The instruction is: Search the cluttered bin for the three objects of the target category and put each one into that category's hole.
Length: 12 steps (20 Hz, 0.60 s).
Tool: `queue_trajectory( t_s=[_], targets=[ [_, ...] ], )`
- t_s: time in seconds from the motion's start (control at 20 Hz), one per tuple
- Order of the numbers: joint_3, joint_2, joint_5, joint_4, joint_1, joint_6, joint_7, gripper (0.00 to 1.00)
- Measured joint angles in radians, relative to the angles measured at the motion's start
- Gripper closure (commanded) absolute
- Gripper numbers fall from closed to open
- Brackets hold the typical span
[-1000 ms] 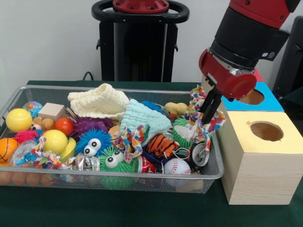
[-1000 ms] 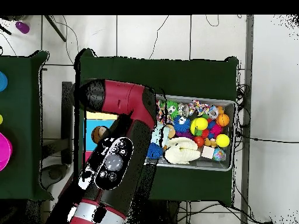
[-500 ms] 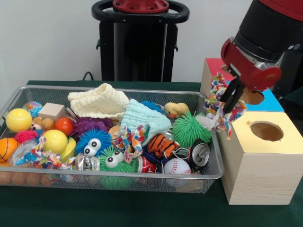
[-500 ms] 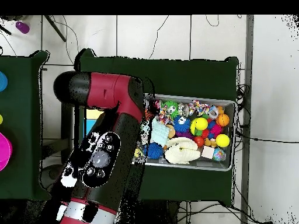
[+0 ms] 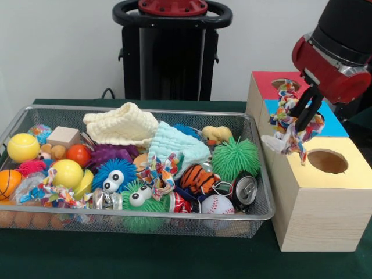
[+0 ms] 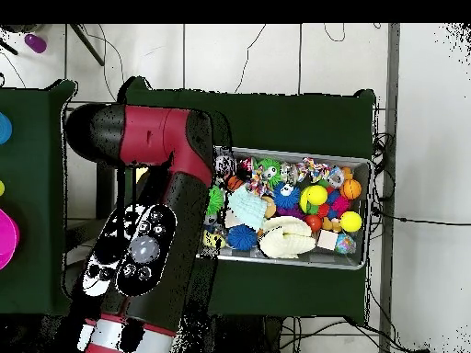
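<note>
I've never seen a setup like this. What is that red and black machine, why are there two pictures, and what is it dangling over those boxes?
The machine is a robot arm. One picture is taken from across the table, the other from straight above. On the table stands a wire bin crammed with toys, balls, cloths and a drink can. Beside it are wooden boxes with coloured tops, each with a round hole: yellow, blue and red. The arm's hand is shut on a colourful rope toy, which it holds in the air over the boxes, outside the bin.
</note>
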Motion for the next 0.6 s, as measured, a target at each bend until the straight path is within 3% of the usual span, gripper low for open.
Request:
queue_trajectory(
  t_s=[0.6],
  targets=[
    [0.005, 0.005, 0.08, -0.005, 0.01, 0.0, 0.0, 1.0]
  ],
)
